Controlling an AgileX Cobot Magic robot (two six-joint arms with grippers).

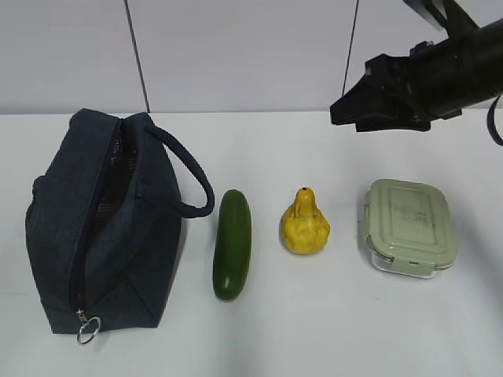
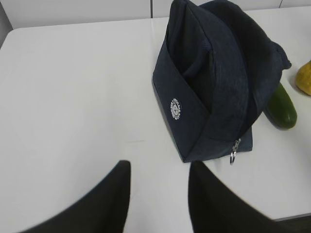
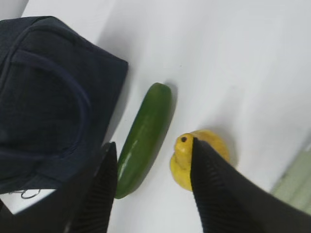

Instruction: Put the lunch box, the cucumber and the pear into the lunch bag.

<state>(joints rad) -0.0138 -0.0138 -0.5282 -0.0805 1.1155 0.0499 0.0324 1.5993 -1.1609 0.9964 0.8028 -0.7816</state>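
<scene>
The dark navy lunch bag (image 1: 102, 228) lies at the left of the white table, its top gaping so the mesh lining shows, with the ring pull (image 1: 88, 330) at its near end. To its right lie the green cucumber (image 1: 233, 243), the yellow pear (image 1: 304, 225) and the lunch box (image 1: 410, 228) with its sage-green lid, all in a row. My right gripper (image 1: 346, 110) hangs open high above the table's back right, holding nothing; its wrist view frames the cucumber (image 3: 146, 138) and pear (image 3: 181, 162) far below. My left gripper (image 2: 159, 167) is open and empty near the bag (image 2: 214, 82).
The table's left edge and far corner show in the left wrist view, with bare white surface (image 2: 73, 97) left of the bag. A pale wall stands behind the table. The bag's loop handle (image 1: 196, 184) arches toward the cucumber.
</scene>
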